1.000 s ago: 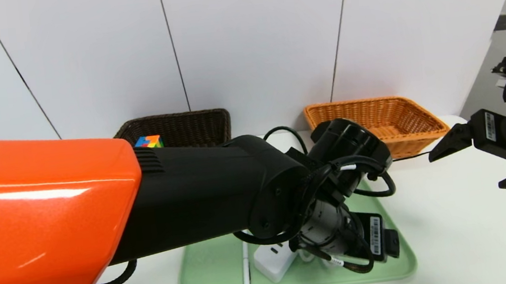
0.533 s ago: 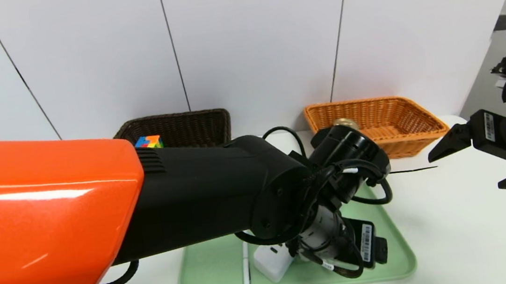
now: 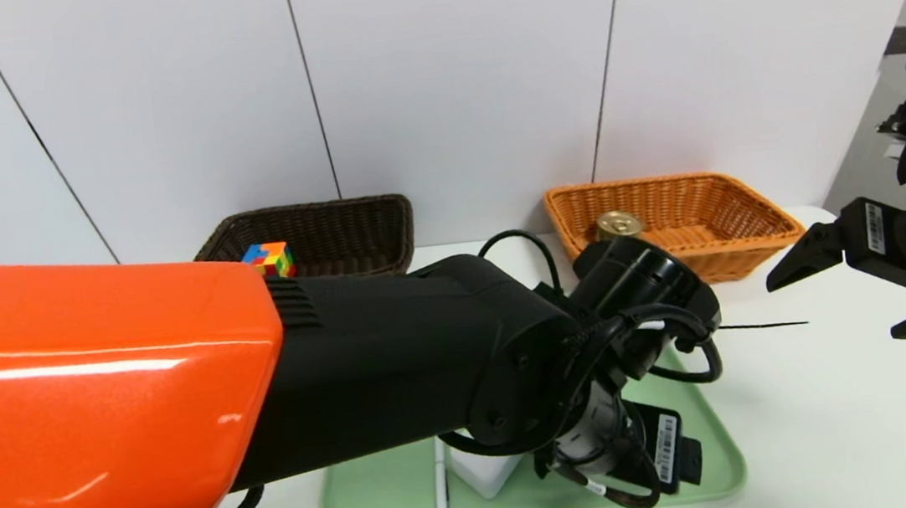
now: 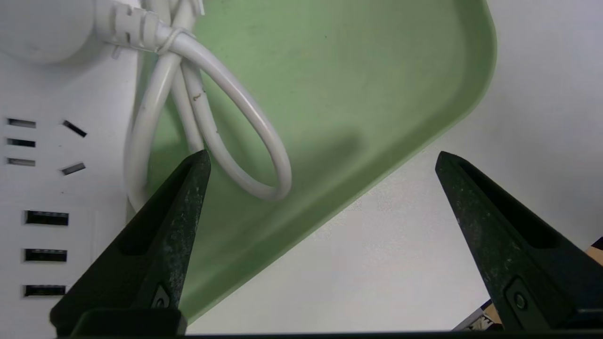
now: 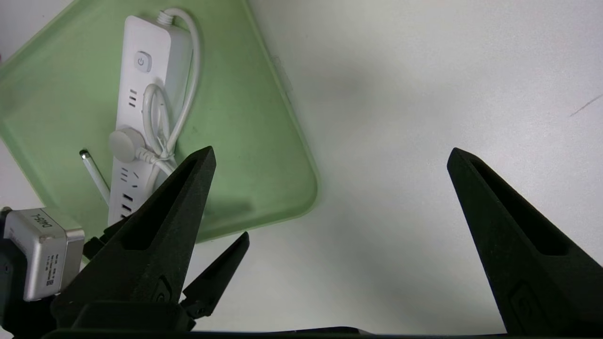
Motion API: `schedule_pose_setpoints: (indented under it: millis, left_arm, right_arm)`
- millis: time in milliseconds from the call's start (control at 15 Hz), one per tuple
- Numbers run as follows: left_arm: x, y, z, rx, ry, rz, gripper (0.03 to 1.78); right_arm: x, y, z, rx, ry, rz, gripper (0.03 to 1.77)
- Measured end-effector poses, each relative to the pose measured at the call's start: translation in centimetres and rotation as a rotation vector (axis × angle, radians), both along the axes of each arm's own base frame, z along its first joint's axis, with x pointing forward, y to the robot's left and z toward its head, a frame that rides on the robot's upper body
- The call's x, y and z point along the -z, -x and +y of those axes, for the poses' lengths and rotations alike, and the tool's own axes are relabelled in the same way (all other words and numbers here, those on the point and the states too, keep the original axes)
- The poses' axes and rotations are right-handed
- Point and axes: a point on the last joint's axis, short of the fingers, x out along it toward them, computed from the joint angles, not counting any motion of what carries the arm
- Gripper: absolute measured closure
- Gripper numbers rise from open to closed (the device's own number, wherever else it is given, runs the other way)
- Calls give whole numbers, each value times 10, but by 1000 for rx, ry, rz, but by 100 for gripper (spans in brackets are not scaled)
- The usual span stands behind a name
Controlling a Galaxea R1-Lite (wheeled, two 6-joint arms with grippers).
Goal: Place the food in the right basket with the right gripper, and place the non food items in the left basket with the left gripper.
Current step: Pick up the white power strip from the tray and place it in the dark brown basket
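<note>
Since the dark brown wicker basket lies beyond the left pincer and to its left, with the puzzle cube inside, the left arm probably has 2 items to deliver. Left of that pincer, the slim white pen lies on the green tray, with the white power strip between pen and pincer.

The left pincer's jaws are spread and hold nothing, over the tray's edge, 1 fingertip close by the looped white cord. The power strip seems the sensible next pick: shift left, turn the jaws to straddle its narrow width, and keep the loop from being pinched alone, or the body may swing. Close squarely, then lift clear of the pen before crossing to the basket.

Beyond the left pincer, the pull-tab tin can sits in the orange-tan wicker basket. Farther right, the right pincer is idle above the table, jaws apart.
</note>
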Motion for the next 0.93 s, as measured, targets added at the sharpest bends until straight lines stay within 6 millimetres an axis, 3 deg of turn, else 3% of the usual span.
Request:
schedule_pose_setpoints:
  millis: [933]
  left_arm:
    - [1, 0, -4, 6, -32, -21, 12]
  right_arm:
    - [5, 2, -2, 6, 4, 20, 10]
